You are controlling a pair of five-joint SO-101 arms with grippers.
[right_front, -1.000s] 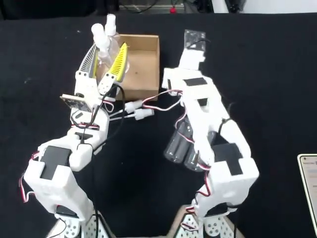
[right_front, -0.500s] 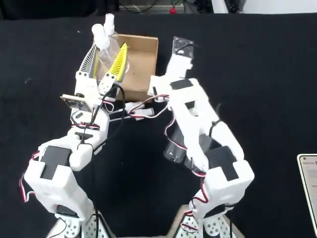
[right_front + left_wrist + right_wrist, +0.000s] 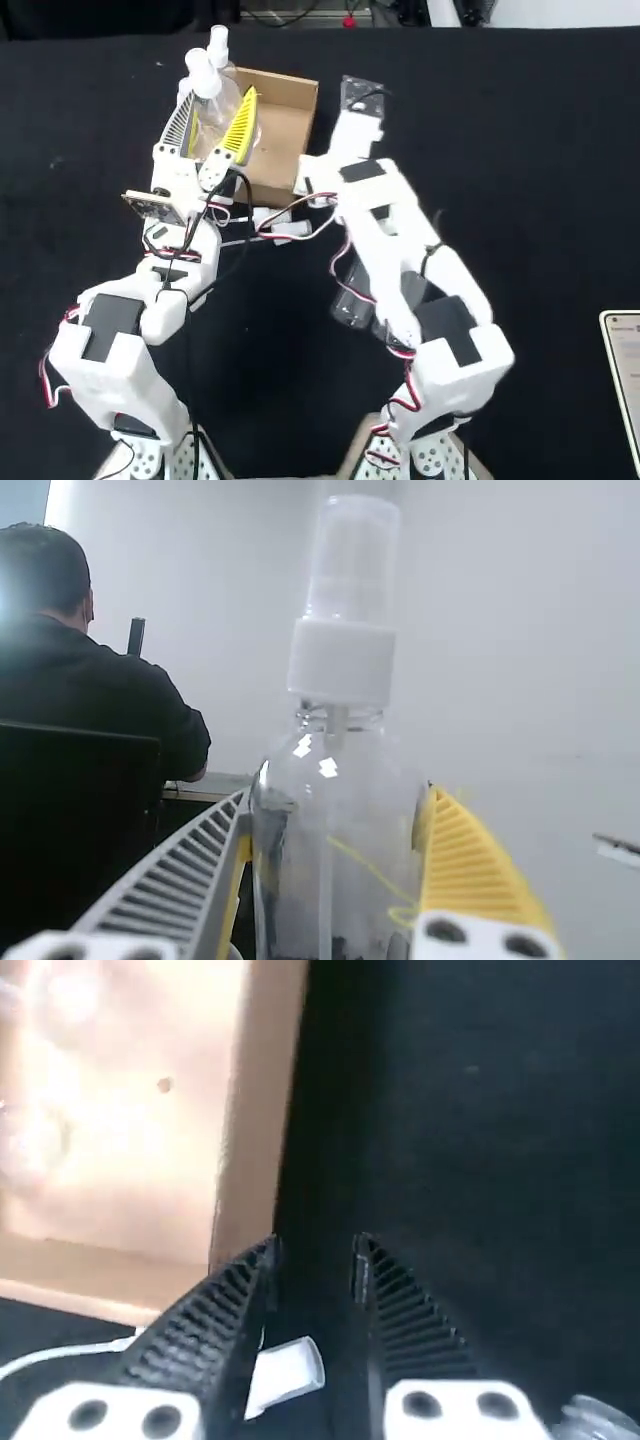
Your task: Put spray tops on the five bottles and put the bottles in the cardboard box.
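Observation:
My left gripper (image 3: 338,798), with one grey and one yellow finger, is shut on a clear bottle (image 3: 335,830) that wears a white spray top (image 3: 345,630). In the high view it holds this bottle (image 3: 213,108) upright over the left side of the cardboard box (image 3: 283,130). A second spray top (image 3: 220,40) shows just behind. My right gripper (image 3: 315,1250) stands open low beside the box's right wall (image 3: 255,1150), nothing between its black fingers. A loose spray top (image 3: 285,1372) lies under it. Two capless bottles (image 3: 352,300) lie half under the right arm (image 3: 375,205).
Loose spray tops (image 3: 280,222) and cables lie on the black table between the two arms, just in front of the box. A phone with a lit screen sits at the right edge. A person sits in the room behind, far from the table.
The right arm has swung left to the box's right wall, and the box has turned a little. The left arm has kept still with its bottle.

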